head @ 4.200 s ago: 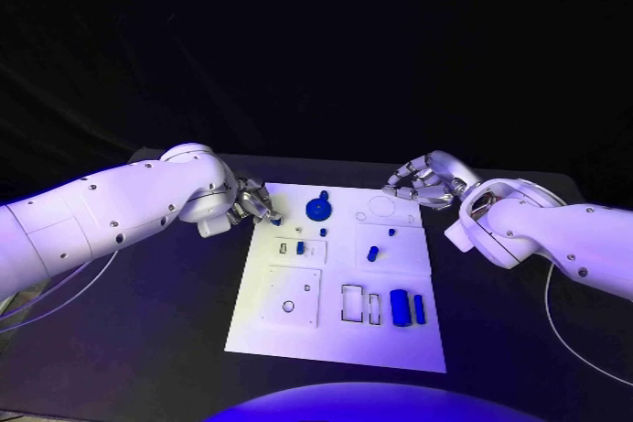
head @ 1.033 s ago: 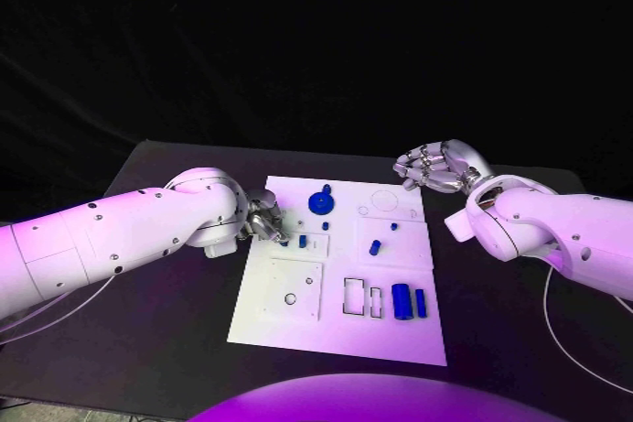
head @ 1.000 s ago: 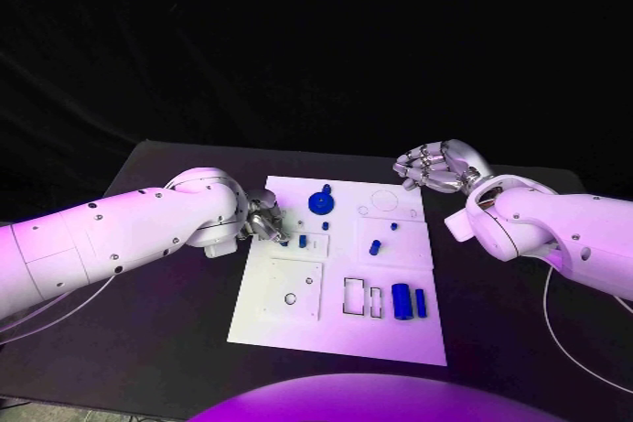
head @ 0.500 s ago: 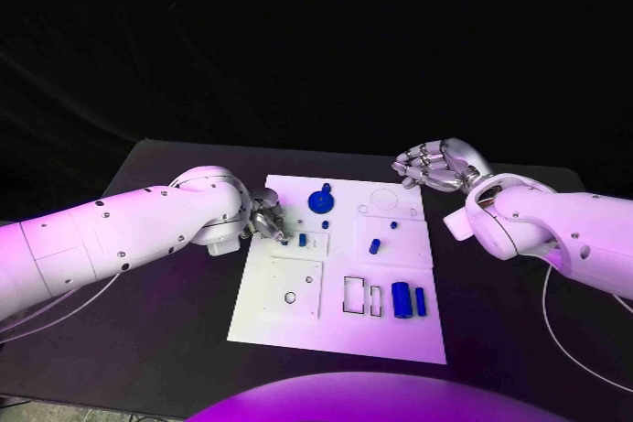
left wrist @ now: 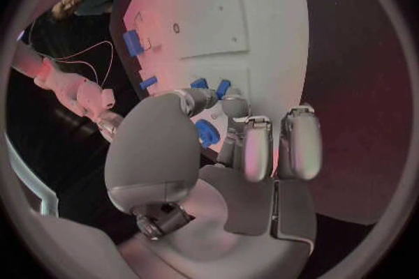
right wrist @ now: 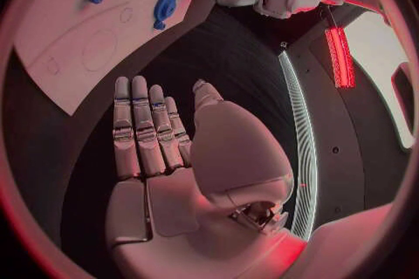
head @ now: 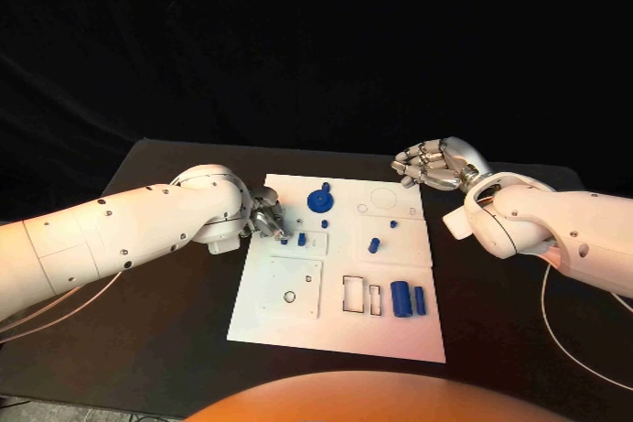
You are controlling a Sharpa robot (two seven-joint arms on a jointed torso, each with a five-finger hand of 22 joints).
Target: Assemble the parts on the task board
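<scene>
**A:** White task board, near edge first: 2 blue blocks lie on the board to the right of the rectangular slots. The 2 empty slots are just beside them, and the round hole to their left is empty too.

**B:** And the step in hand?

**A:** Mid-board, at the left edge. Your left hand has its fingertips curled right at a small blue part. Whether they actually pinch it or only touch it, I cannot tell.

**B:** Advice?

**A:** I'd say confirm the pinch before you lift. Keep the part upright, bring it squarely over its seat and press straight down. A tilt would likely jam it, and the other pegs stand near those fingers.

**B:** Further back?

**A:** The blue gear sits on the far part of the board. Past the far right corner, your right hand hovers over the black table, fingers loose and holding nothing.
</scene>
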